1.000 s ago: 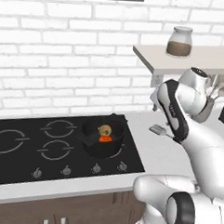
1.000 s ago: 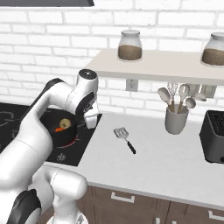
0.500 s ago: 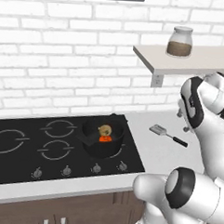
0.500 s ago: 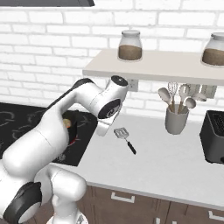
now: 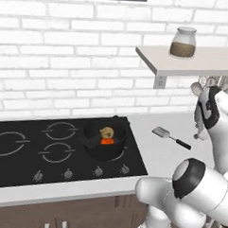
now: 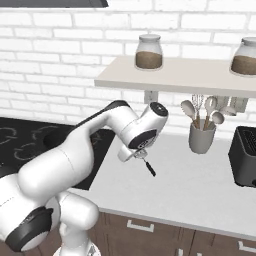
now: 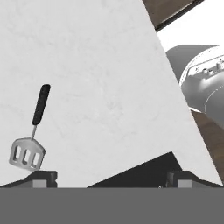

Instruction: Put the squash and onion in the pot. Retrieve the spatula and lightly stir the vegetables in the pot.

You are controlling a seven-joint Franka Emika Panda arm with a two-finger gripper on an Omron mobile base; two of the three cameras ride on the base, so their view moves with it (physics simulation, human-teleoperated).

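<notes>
The black pot [image 5: 105,143] sits on the front right ring of the dark stove [image 5: 28,154]. It is low and round, with short handles on its sides. Inside it lie two small things, touching each other. The onion [image 5: 106,132] is a little golden-tan ball. The squash [image 5: 106,141] is a small orange-red chunk, just in front of the onion.

The spatula [image 5: 170,138] lies flat on the pale counter [image 5: 156,156], to the right of the stove and well apart from the pot. Its head is a flat grey square with three slots cut in it. A thin grey neck joins the head to a short black handle. In the left base view the head points toward the stove and the handle points away to the right. In the hand view the spatula [image 7: 31,133] lies near the left fingertip [image 7: 41,177], with its slotted head closest.

The claw [image 7: 111,178] hangs over the counter, above the spatula but not touching it. Its two dark tips stand far apart, so the claw is open and holds nothing. In the right base view the white arm bends over the counter, and only the spatula's black handle [image 6: 150,168] peeks out below the hand.

A grey cup [image 6: 201,138] with pale spoons stands farther right by the wall.
</notes>
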